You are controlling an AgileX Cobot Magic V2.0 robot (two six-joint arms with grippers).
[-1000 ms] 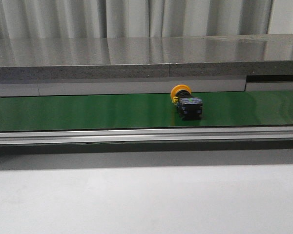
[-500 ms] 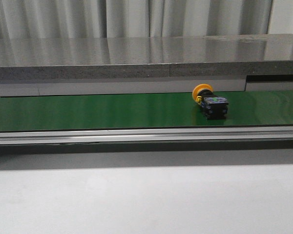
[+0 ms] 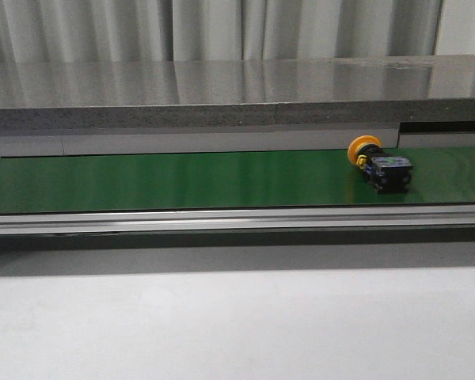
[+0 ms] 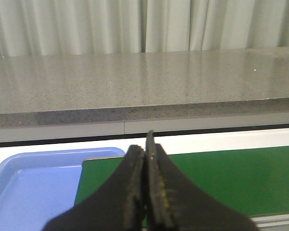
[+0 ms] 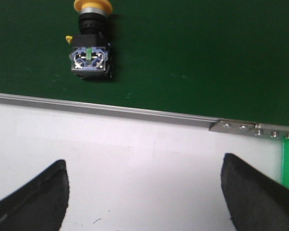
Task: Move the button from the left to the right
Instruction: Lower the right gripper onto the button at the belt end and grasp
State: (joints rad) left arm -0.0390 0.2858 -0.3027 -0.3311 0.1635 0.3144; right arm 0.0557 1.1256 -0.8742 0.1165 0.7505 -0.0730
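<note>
**Fingers wide on the right, pressed together on the left; button lies on the belt**

Fingers [image 5: 38, 197] of the right gripper [image 5: 144, 202] stand wide apart over the white table [image 5: 135, 159], holding nothing. Left gripper [image 4: 145, 192] has its two fingers pressed together with nothing between them, above the near edge of the green conveyor belt [image 3: 182, 180] and beside a blue tray [image 4: 33, 178]. On its side on the belt lies the button [image 3: 380, 166], towards the right end in the front view, its yellow-orange cap pointing away from the robot and its black body nearer the metal rail [image 5: 111, 111]
</note>
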